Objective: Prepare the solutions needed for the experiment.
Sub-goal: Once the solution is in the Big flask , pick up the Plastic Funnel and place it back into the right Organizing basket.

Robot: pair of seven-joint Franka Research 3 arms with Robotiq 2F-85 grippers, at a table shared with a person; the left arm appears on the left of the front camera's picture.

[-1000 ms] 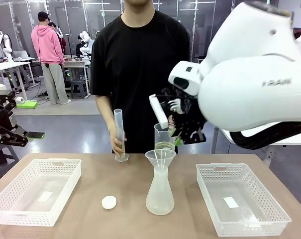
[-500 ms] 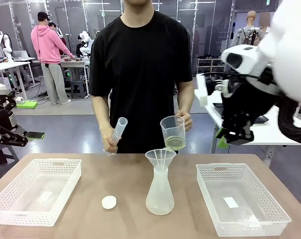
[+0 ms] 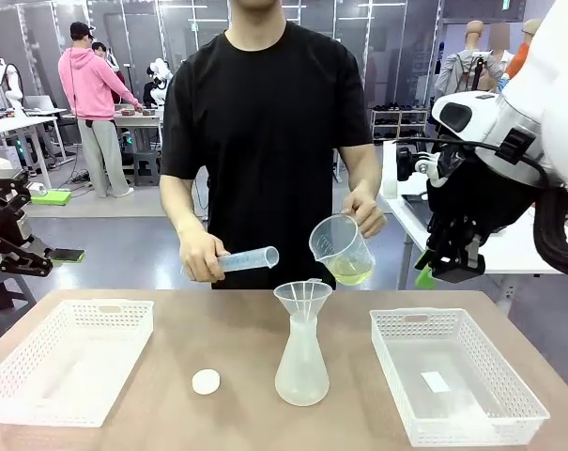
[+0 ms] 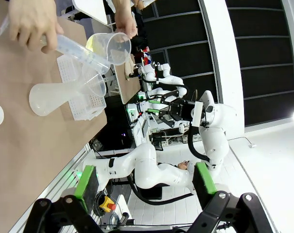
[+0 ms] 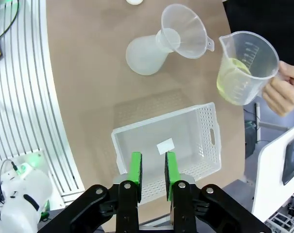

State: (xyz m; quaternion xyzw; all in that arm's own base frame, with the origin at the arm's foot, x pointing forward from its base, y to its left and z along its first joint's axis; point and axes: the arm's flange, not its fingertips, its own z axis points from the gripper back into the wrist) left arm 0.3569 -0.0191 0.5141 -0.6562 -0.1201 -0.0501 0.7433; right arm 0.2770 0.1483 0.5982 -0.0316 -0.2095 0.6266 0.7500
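The person's hand tilts a clear beaker (image 3: pixel 338 246) over the funnel (image 3: pixel 302 298) that sits in a frosted conical flask (image 3: pixel 301 368). The pale yellow-green solution (image 3: pixel 351 272) lies pooled at the beaker's spout side (image 5: pixel 233 83). The person's other hand holds a graduated cylinder (image 3: pixel 248 258) level. My right gripper (image 3: pixel 443 268) hangs off to the right of the beaker, its green pads (image 5: pixel 135 167) a narrow gap apart with nothing between them. My left gripper (image 4: pixel 144 180) stands wide open and empty, far from the flask (image 4: pixel 47 98).
A small white round stopper (image 3: pixel 206 381) lies on the table left of the flask. One white basket (image 3: pixel 39 385) stands at the left, another (image 3: pixel 490 413) at the right, under my right gripper (image 5: pixel 152 167). People stand farther off.
My right arm has drawn back to the right, away from the beaker now in the person's hand. The person tipped the beaker toward the funnel and swung the cylinder from upright to level.
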